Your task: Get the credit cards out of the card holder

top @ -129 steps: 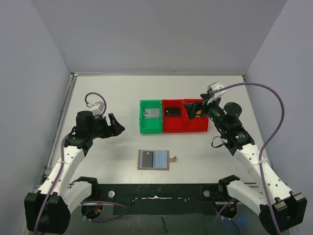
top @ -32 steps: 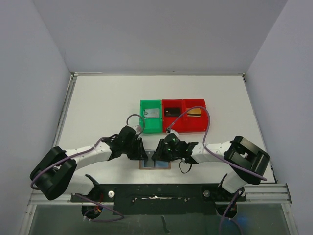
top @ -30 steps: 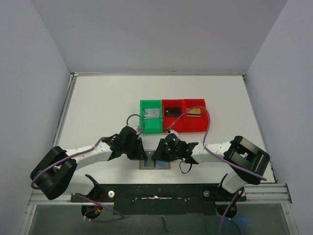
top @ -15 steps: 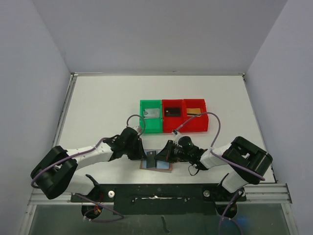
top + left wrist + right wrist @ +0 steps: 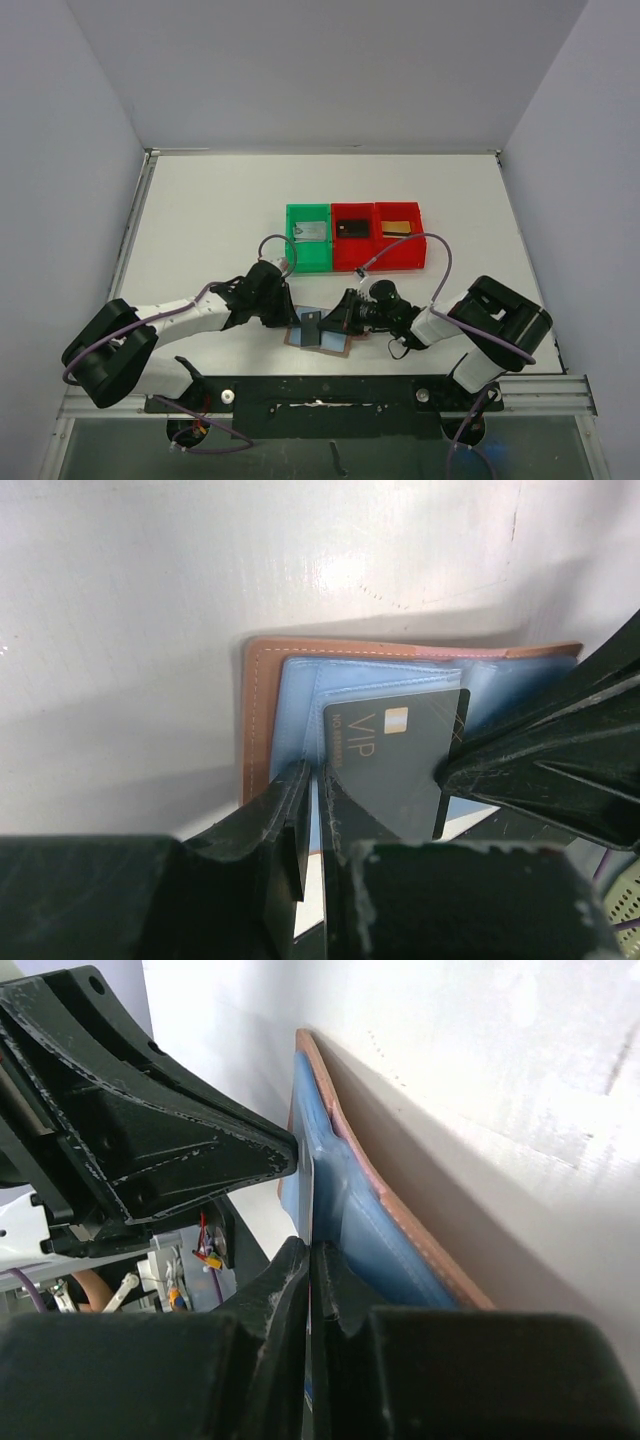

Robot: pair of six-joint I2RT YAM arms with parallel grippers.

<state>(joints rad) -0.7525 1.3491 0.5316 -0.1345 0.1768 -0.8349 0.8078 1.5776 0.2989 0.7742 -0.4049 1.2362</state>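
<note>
Card holder (image 5: 332, 343) position: lower centre of the top view, lying opened on the white table (image 5: 220, 210), just above the arm bases.

1. Left arm (image 5: 180, 315) reaches in from the lower left of the frame. Right arm (image 5: 450, 322) reaches in from the lower right. Both meet over the card holder.
2. Three bins stand in a row at centre frame, touching side by side and well apart from the card holder: green bin (image 5: 308, 263) on the left, middle red bin (image 5: 354, 263), right red bin (image 5: 400, 261).
3. The card holder shows a brown leather border and blue-grey inner pockets in the left wrist view.
4. Left gripper (image 5: 312, 825): fingers nearly together, pinching the left edge of the card holder's pocket layer.
5. Right gripper (image 5: 312, 1260): fingers clamped on the thin edge of the dark card (image 5: 395, 755).
6. The dark card bears "VIP" lettering and a chip. It stands tilted in front of the blue-grey pockets. Whether its lower edge is inside a pocket cannot be determined.
7. Silver card (image 5: 312, 231) lies in the green bin. Black card (image 5: 350, 227) lies in the middle red bin. Gold card (image 5: 397, 228) lies in the right red bin.
</note>
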